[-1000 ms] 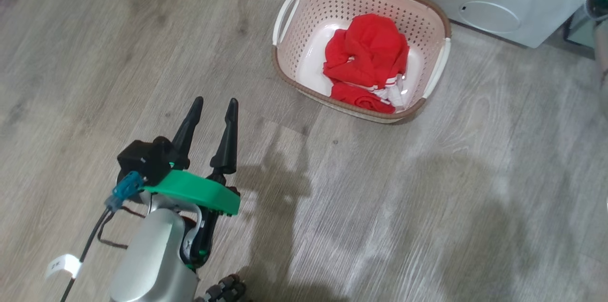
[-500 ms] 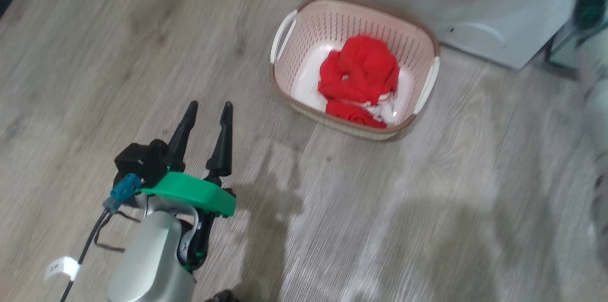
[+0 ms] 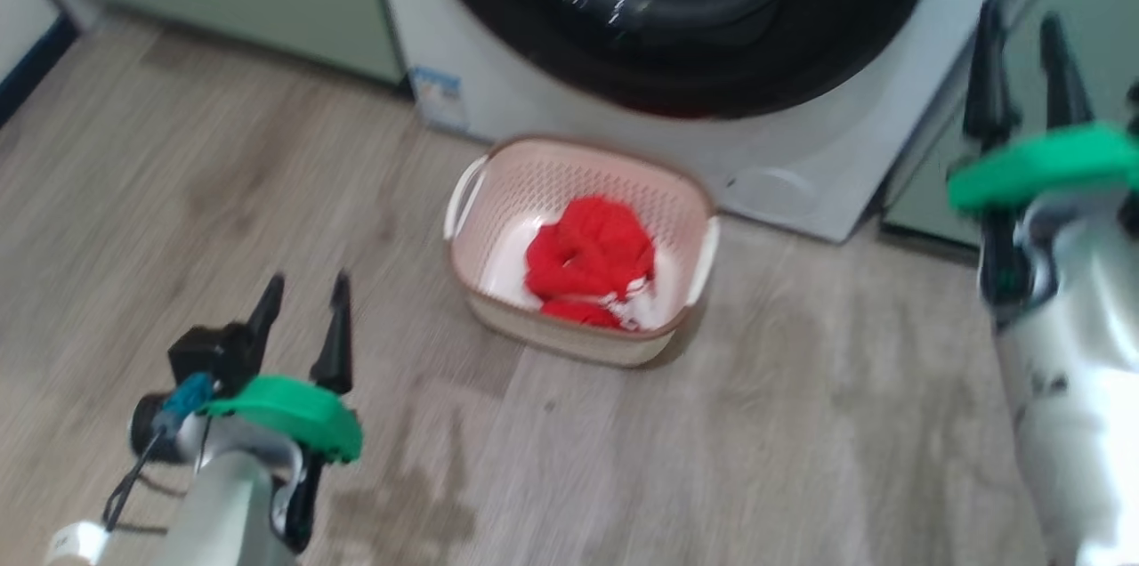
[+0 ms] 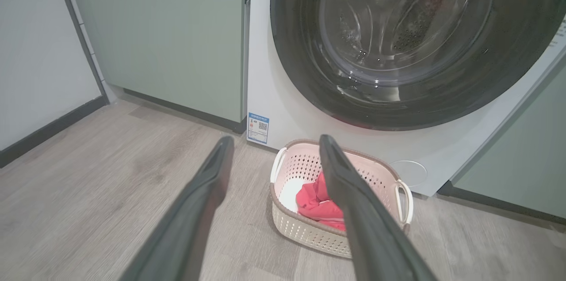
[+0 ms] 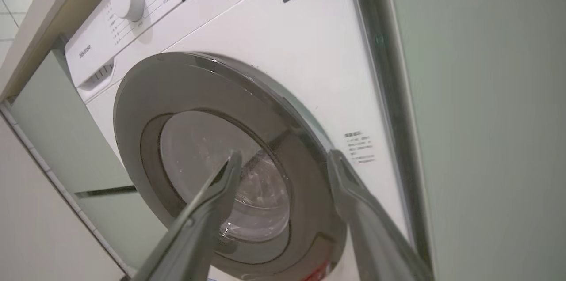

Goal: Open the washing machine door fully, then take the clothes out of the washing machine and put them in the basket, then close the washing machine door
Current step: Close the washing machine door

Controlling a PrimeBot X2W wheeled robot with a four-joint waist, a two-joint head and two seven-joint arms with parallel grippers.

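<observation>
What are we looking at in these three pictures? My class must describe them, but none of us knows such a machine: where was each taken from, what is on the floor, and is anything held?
This is a wheeled robot with two arms, each ending in a gripper with two long dark fingers. One picture comes from a camera on its head, looking down: the left gripper is at the lower left, the right gripper at the right edge. The other two come from cameras on the wrists, looking along each gripper's fingers. On the wooden floor stands a pale basket with red clothes inside, just in front of a white washing machine. Its round black-rimmed door looks shut. Both grippers are open and hold nothing.
</observation>
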